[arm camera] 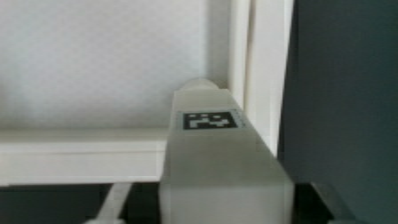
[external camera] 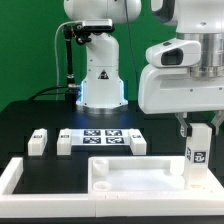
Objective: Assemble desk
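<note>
Tabletop panel (external camera: 130,172): flat in the lower middle of the exterior view, inside the angle of the border rail (external camera: 20,172), probably braced there so it cannot slide while parts are pushed in. Bare on top, with no leg visibly fixed to it yet.

At the panel's right end, in the lower right of the exterior frame, stands one leg (external camera: 197,158), upright with its tag facing the camera. Gripper (external camera: 197,128) reaches down from above and is clamped narrow on the leg's upper end. Upright hold most likely chosen to bring the leg square onto its corner mount. Cannot tell whether the leg's foot already touches the panel or hangs just over it.

Wrist view: same leg (arm camera: 217,160) fills the middle, tag toward the lens, hard beside the panel's (arm camera: 107,70) pale corner edge, with the dark table (arm camera: 347,100) beyond. Looks like a corner alignment under way.

Farther out, loose legs (external camera: 38,141) wait in a row across the middle of the exterior frame: two beside the marker board (external camera: 100,137) on the exterior view's left, one on its right. Well apart from the panel, so within reach but out of the working corner's way.
</note>
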`<state>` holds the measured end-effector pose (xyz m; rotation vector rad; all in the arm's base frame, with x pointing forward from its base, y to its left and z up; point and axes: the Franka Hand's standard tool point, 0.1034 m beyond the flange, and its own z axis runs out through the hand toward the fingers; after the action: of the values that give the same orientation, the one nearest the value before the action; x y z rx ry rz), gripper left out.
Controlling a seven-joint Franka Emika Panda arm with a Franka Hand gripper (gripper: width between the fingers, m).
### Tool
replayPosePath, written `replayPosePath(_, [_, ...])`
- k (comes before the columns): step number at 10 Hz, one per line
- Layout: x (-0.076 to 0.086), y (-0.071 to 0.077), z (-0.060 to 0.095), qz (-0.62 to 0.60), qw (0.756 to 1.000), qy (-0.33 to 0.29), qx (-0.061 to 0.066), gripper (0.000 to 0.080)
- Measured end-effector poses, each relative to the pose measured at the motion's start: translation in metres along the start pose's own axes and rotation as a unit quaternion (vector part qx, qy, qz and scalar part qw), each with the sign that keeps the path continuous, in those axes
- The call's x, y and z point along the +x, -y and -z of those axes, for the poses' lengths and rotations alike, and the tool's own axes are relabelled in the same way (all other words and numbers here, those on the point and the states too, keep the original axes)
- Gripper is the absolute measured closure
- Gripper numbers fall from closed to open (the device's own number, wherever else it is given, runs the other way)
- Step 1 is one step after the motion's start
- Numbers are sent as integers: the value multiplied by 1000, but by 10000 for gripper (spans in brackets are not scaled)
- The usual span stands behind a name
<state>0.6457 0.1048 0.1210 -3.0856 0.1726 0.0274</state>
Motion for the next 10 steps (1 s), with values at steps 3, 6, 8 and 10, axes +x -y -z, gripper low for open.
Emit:
replayPosePath(3, [3, 1, -1, -177, 984, -22, 15, 511])
replayPosePath(6, [5, -5, -1, -349, 936, -20, 44, 509])
replayPosePath(8, [5, -5, -2, -459, 887, -15, 51, 509])
replayPosePath(10, [1, -4, -2, -547, 834, -19, 67, 509])
